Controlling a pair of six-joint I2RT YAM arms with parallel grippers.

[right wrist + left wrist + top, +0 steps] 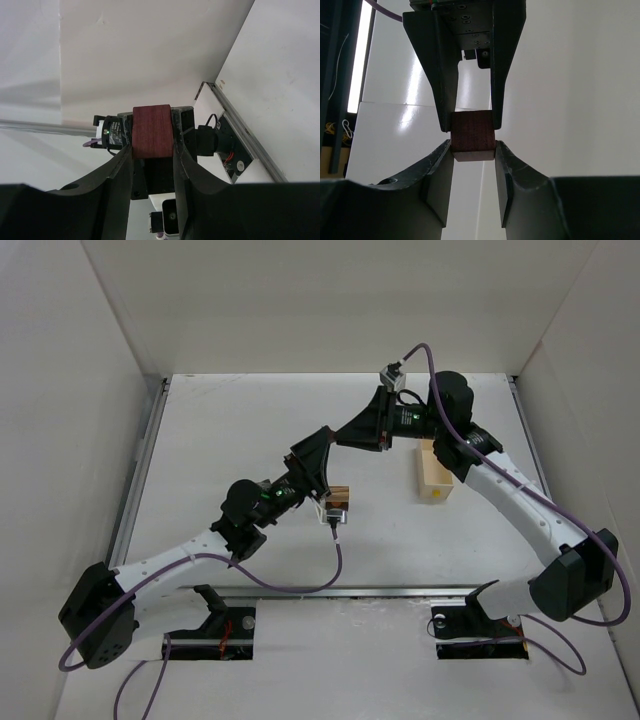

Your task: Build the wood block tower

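Observation:
A reddish-brown wood block [473, 136] hangs in the air, clamped between both grippers at once. My left gripper [473, 149] is shut on its lower sides. The right gripper's fingers [444, 95] come from the opposite side and press the same block. In the right wrist view the block [152, 131] sits between the fingertips of my right gripper [152, 147]. In the top view the left gripper [326, 445] and right gripper [342, 438] meet tip to tip above mid-table and hide the block. A small stack of tan and dark blocks [340, 496] stands on the table just below.
A pale cream open-topped box [436, 473] stands on the table to the right, under the right forearm. White walls enclose the table on three sides. A metal rail [140, 470] runs along the left edge.

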